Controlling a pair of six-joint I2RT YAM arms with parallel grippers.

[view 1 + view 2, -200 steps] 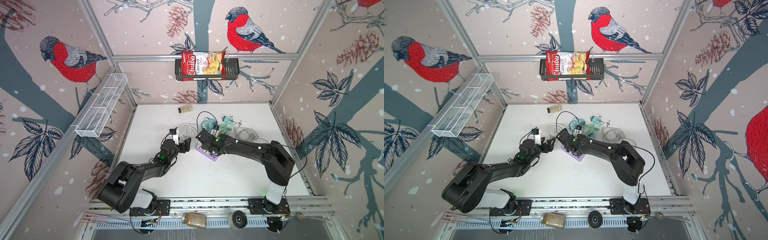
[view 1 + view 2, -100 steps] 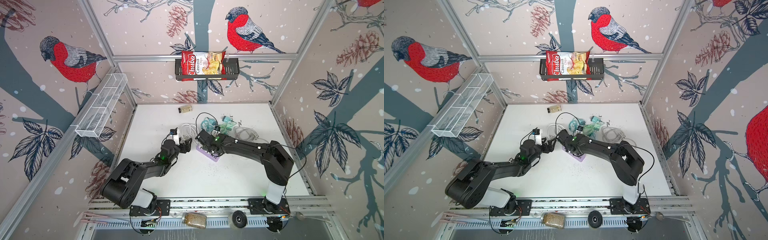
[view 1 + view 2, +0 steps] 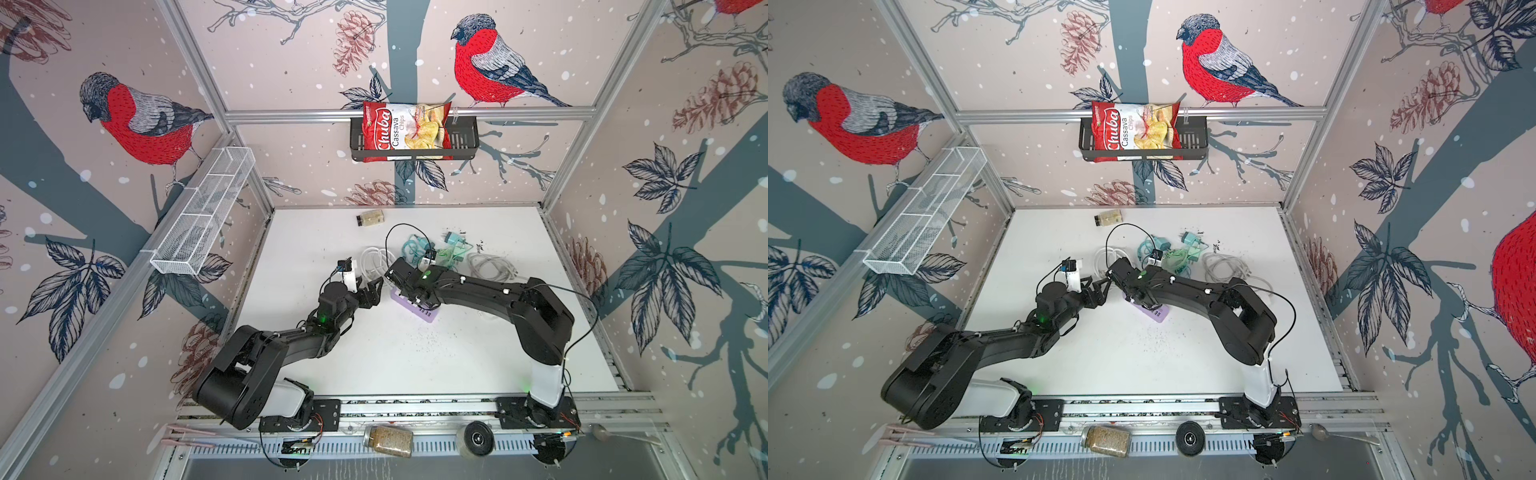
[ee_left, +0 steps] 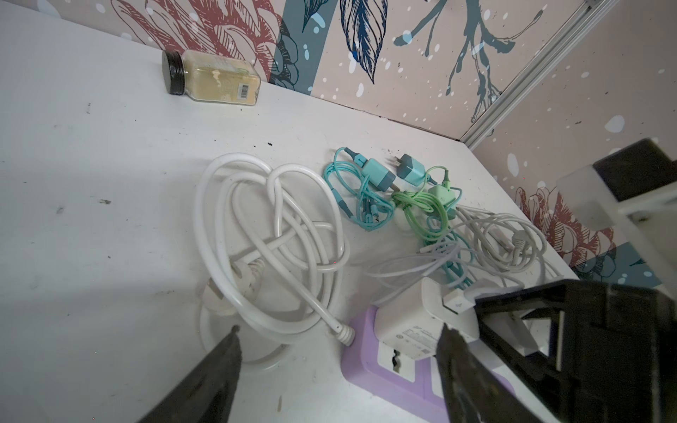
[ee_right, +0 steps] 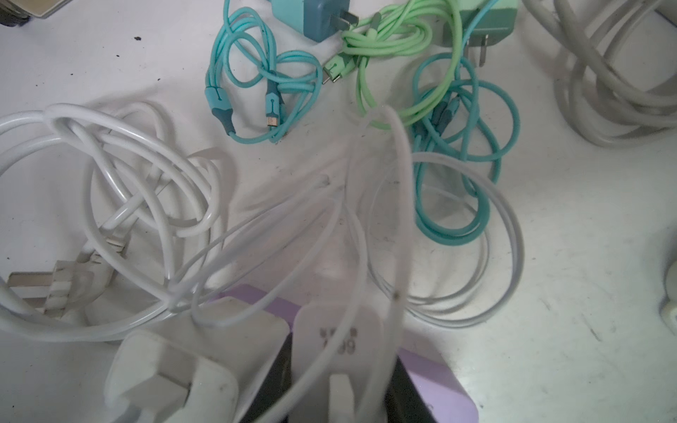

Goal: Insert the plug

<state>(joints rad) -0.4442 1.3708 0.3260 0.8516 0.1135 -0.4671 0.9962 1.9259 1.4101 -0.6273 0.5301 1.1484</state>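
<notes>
A purple power strip [image 3: 420,311] [image 3: 1157,312] lies mid-table in both top views. My right gripper [image 5: 340,366] is shut on a white plug [image 5: 339,340] directly over the strip [image 5: 434,384]; its thin white cord loops away in front of the camera. Beside it, a white charger block [image 4: 410,322] [image 5: 205,344] sits on the strip [image 4: 366,366]. My left gripper [image 4: 340,329] is open at the strip's near end, holding nothing. One of its fingers [image 4: 459,366] overlaps the charger block in the left wrist view. Both grippers nearly meet in a top view [image 3: 374,291].
A thick white cable coil [image 4: 271,238] lies behind the strip. Teal and green chargers with cords [image 4: 384,183] and a grey cable coil [image 3: 492,268] lie further back. A spice jar [image 3: 370,218] rests near the back wall, which carries a chips bag [image 3: 405,131].
Hardly anything differs. My left gripper has shifted only slightly beside the strip's end, and my right gripper stays shut on the plug over the strip.
</notes>
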